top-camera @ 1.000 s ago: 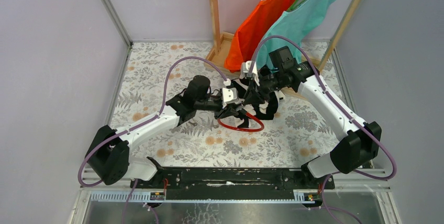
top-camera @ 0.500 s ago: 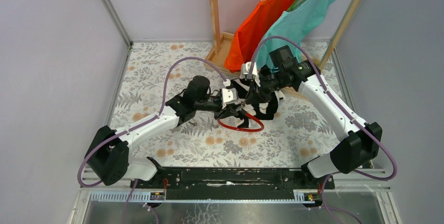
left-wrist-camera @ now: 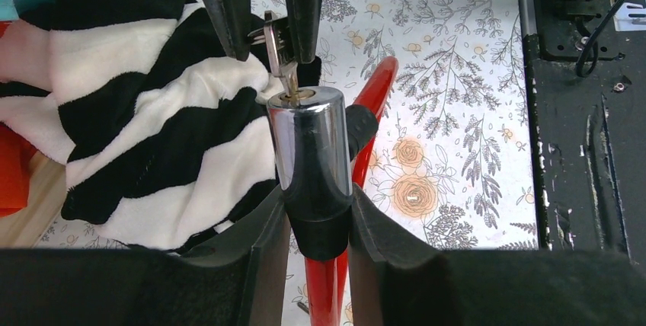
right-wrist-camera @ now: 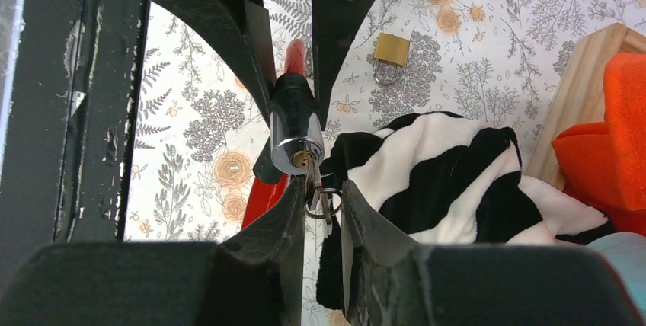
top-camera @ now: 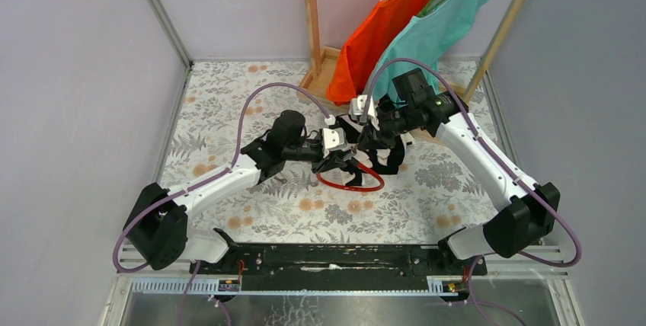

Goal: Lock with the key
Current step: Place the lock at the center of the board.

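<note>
Left wrist view: right gripper pinches the tiny grey metal key, left gripper clamps the chrome lock cylinder — an off-axis twist could bend the key.

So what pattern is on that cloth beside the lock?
Broad black and white stripes on the cloth; the left wrist view shows it best.

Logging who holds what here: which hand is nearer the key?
Right. The right hand pinches the key at the keyhole; the left hand grips the chrome lock cylinder further down its body, not touching the key.
</note>
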{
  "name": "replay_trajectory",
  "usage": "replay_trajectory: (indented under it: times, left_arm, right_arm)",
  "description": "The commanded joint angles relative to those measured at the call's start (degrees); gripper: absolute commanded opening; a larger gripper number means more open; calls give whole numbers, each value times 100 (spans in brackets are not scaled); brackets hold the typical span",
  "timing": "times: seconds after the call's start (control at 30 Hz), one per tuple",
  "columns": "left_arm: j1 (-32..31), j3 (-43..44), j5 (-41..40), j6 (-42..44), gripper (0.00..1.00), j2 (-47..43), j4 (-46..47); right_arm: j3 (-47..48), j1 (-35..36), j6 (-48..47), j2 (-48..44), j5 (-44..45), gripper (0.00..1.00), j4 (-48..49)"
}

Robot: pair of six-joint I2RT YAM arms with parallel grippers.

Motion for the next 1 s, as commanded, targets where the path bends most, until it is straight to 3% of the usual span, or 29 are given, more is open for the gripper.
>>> replay_trajectory:
  times: [0.0,0.57,0.97]
  left_arm:
    - [-38,-220,35,146,0,-108,-95]
    - [-43,-245,-2,194,0,-216,-274]
    - [6,-81,-173,20,0,-218,-264]
  right_arm:
    - [363,-21,-379,-122,652,0,159]
    - [888,-246,-243,-160,1238,0,-173]
    - [777,-492,-8,-357,1120,0,-344]
